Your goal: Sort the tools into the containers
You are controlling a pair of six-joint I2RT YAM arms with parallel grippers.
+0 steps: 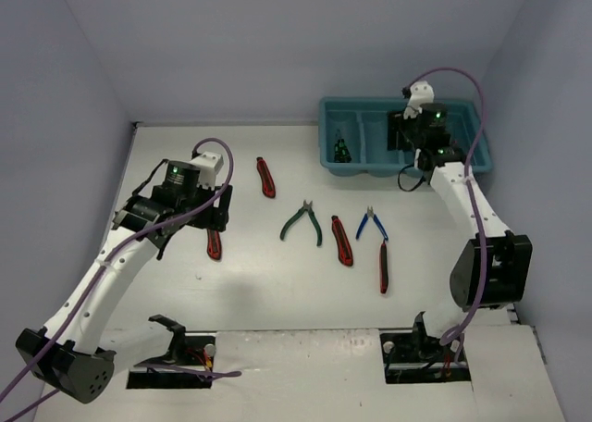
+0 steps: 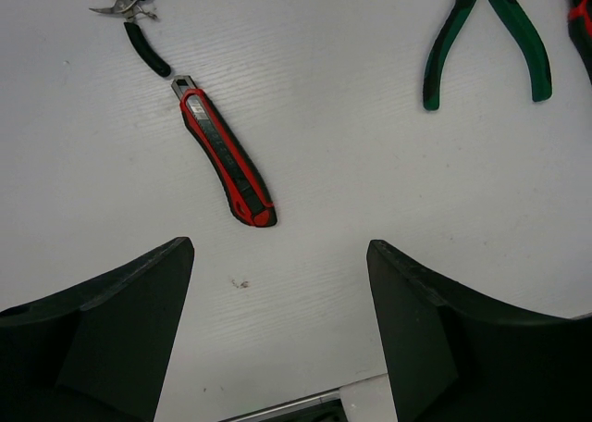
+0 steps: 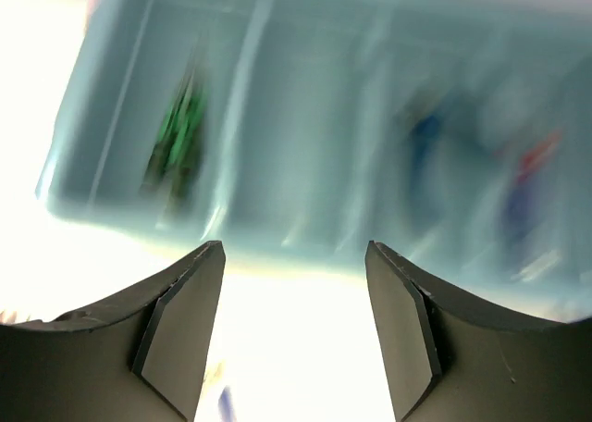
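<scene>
The teal tray (image 1: 476, 154) stands at the back right, with green-handled tools (image 1: 340, 149) in its left compartment. My right gripper (image 1: 404, 135) hovers over the tray's middle, open and empty. Its wrist view is blurred, showing the tray (image 3: 305, 209), green tools (image 3: 180, 135) and blue and red shapes further right. My left gripper (image 1: 218, 220) is open over the table's left side, above a red-and-black knife (image 1: 215, 244). In the left wrist view a knife (image 2: 227, 158) lies ahead of the open gripper (image 2: 280, 255), with green pliers (image 2: 490, 33) and dark-handled pliers (image 2: 139, 6) beyond.
More tools lie on the white table: a knife (image 1: 266, 177), green pliers (image 1: 303, 221), another knife (image 1: 342, 240), blue pliers (image 1: 372, 223) and a red-and-black tool (image 1: 383, 266). Walls close in the table at the back and sides.
</scene>
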